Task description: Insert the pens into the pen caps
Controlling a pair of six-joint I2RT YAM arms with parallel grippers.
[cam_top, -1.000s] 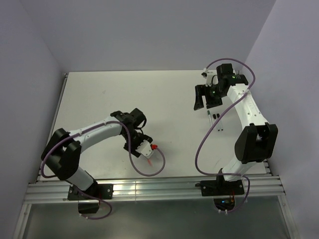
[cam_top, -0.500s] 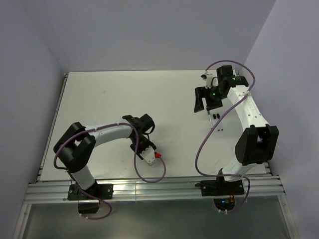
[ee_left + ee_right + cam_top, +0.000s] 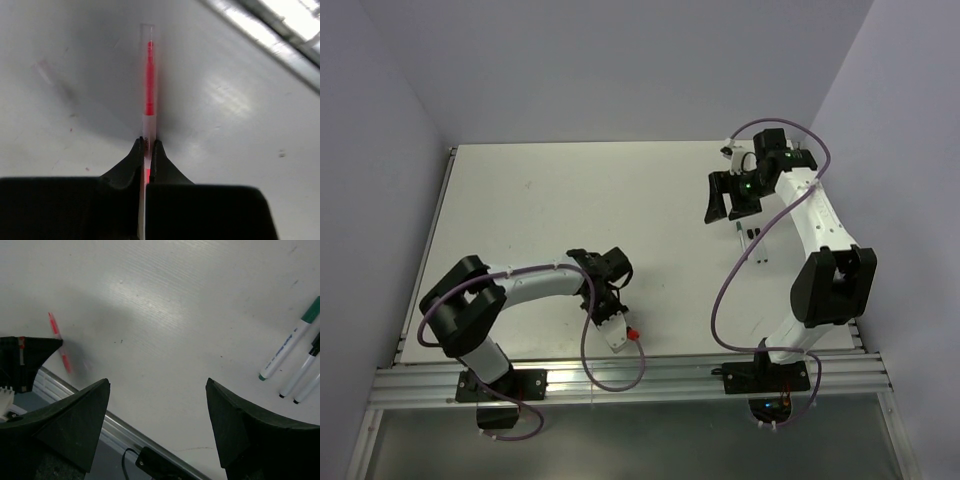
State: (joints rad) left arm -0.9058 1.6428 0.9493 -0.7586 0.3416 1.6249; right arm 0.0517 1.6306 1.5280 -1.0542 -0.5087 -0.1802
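My left gripper is shut on the red-pink pen, which sticks out ahead of the fingertips just above the table. From above, this gripper is near the table's front edge, with the red plug of its purple cable showing beside it. A faint pale mark shows on the table to the pen's left. My right gripper hangs open and empty over the far right of the table. To its right lie a white pen with green ends and two whitish pens with dark tips. Small dark pen caps sit on the ends of the two whitish pens.
The table's front metal rail runs just beyond the left gripper. A purple cable loops off the left wrist over that rail. The right wrist view also catches the rail and a black cable clip.
The left gripper has swung toward the front edge of the table and closed on the red-pink pen. The right arm has hardly moved and stays open.
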